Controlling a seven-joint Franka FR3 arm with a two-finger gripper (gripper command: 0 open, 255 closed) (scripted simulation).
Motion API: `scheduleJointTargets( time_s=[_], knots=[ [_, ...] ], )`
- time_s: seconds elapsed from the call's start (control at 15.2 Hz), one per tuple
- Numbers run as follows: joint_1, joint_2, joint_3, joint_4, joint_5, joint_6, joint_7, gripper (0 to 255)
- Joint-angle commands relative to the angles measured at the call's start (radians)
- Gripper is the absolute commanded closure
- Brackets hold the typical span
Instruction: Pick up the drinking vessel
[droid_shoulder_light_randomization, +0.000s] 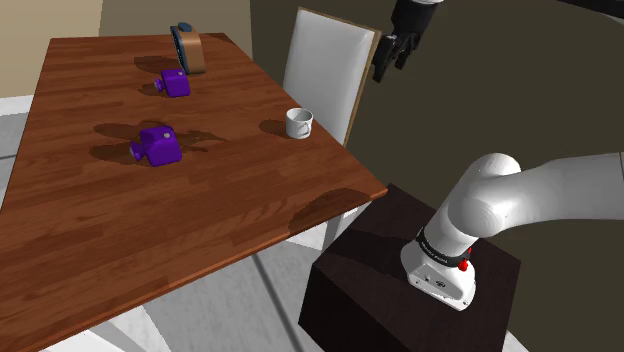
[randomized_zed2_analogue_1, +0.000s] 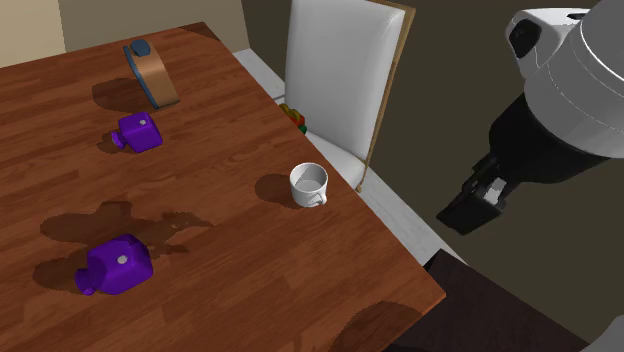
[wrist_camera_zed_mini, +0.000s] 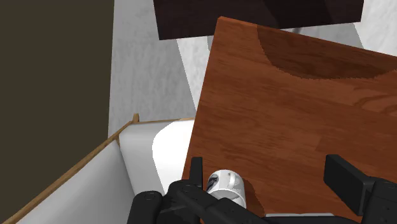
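A small white mug (droid_shoulder_light_randomization: 299, 122) stands upright near the wooden table's (droid_shoulder_light_randomization: 120, 220) edge, next to the white chair. In the second exterior view the mug (randomized_zed2_analogue_1: 309, 185) shows its handle toward the table's near edge. My black gripper (droid_shoulder_light_randomization: 386, 60) hangs high in the air beyond the table's edge, past the chair back and well apart from the mug. The gripper (randomized_zed2_analogue_1: 480, 205) sits off the table at that view's right. In the wrist view the gripper (wrist_camera_zed_mini: 267, 170) is open, its fingers wide apart and holding nothing, with the mug (wrist_camera_zed_mini: 226, 186) by one finger on the table below.
Two purple blocks (droid_shoulder_light_randomization: 160, 146) (droid_shoulder_light_randomization: 175, 83) lie on the table, and a brown and blue object (droid_shoulder_light_randomization: 188, 48) stands at its far end. A white chair (droid_shoulder_light_randomization: 325, 65) with a wooden back edge is pushed against the table. My dark stand (droid_shoulder_light_randomization: 400, 290) is near the table's corner.
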Motion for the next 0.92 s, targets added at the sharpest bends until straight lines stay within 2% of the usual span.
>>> scheduleJointTargets(
  time_s=[0.0, 0.4, 0.86],
  knots=[
    [0.000, 0.000, 0.000, 0.000, 0.000, 0.000, 0.000, 0],
    [-0.005, 0.155, -0.070, -0.027, -0.005, 0.182, -0.051, 0],
    [-0.002, 0.381, -0.145, 0.004, 0.017, 0.372, -0.122, 0]
  ],
)
